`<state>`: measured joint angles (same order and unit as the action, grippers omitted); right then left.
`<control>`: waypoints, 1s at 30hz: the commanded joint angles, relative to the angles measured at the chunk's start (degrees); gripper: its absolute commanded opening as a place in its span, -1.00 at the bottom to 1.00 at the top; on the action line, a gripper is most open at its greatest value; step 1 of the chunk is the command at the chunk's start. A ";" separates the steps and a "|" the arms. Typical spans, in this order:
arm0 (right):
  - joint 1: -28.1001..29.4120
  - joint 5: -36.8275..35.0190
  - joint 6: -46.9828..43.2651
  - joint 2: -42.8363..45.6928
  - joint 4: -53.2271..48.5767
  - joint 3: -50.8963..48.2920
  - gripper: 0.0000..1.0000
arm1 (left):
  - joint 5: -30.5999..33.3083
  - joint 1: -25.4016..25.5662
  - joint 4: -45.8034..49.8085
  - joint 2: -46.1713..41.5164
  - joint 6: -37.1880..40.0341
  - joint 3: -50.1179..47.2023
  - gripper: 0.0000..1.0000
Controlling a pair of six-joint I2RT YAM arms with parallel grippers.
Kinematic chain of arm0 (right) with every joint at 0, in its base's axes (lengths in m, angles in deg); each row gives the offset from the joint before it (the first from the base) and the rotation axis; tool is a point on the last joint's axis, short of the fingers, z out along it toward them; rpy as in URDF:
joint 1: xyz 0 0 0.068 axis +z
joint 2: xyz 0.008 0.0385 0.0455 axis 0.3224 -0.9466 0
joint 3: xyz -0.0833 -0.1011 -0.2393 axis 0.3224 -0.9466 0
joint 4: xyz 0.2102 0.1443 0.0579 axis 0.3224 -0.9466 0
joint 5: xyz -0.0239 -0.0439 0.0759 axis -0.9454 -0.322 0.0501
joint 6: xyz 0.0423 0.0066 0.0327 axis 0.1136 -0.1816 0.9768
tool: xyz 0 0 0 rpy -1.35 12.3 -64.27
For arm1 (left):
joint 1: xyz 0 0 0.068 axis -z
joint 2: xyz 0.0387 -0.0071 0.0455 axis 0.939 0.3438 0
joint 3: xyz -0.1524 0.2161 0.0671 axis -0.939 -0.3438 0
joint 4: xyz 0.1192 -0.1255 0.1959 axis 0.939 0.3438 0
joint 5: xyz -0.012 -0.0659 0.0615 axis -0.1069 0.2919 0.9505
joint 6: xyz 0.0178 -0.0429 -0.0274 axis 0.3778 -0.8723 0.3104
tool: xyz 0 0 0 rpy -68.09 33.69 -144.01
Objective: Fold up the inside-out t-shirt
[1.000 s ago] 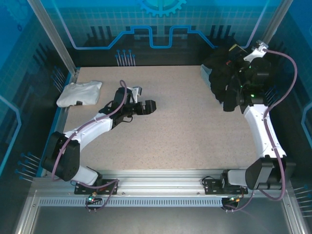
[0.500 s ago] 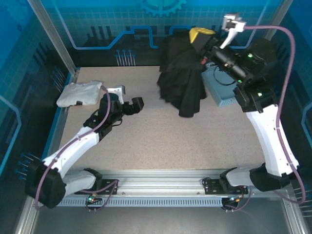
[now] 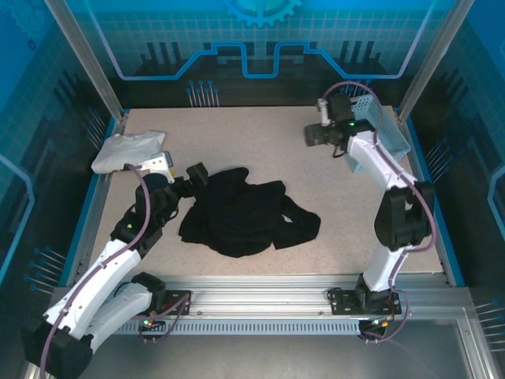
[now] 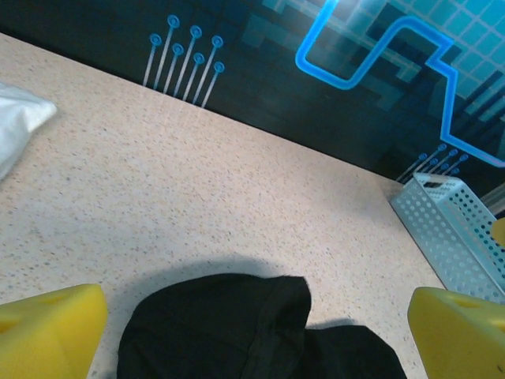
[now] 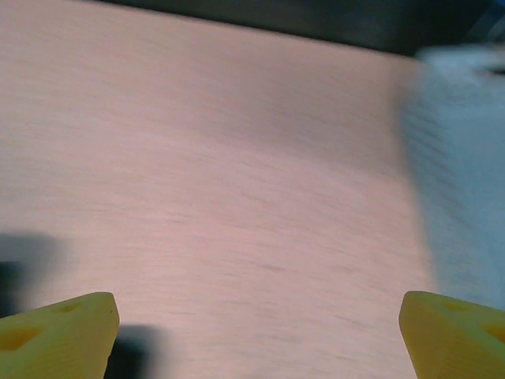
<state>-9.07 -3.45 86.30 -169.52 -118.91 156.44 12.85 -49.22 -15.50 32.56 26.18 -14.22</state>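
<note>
Presently, with left gripper (image 3: 189, 178) and right gripper (image 3: 314, 136) jaws wide and empty, the crumpled black t-shirt (image 3: 241, 212) wants spreading flat on the worktop (image 3: 331, 205) first.

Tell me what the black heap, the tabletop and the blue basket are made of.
T-shirt: soft matte black cloth, judging by its crumpled folds.
Table: hard, smooth, beige speckled top, perhaps laminate.
Basket: pale blue, stiff walls with rows of holes; likely plastic, possibly painted metal.
</note>
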 commanded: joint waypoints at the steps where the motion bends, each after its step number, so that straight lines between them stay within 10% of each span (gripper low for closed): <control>1: -5.02 -6.83 -6.76 -5.26 -2.38 2.84 0.87 | -6.02 0.05 -2.46 3.50 -1.14 -0.48 0.98; 7: -7.75 -8.10 -9.03 -16.17 -7.71 10.13 0.74 | -9.14 0.43 -3.77 8.75 -1.69 1.02 0.98; 15: -11.43 -4.95 -8.29 -19.18 -11.51 12.97 -0.20 | -9.31 0.60 -4.86 10.26 -1.22 1.40 0.98; 30: -17.53 -2.53 -5.48 -23.12 -15.39 19.17 -0.59 | -8.79 0.58 -5.09 10.90 -1.10 0.12 0.98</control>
<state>-26.40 -5.94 79.43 -191.84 -131.83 173.88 4.50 -48.98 -19.00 43.36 25.06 -14.20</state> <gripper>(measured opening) 0.206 0.989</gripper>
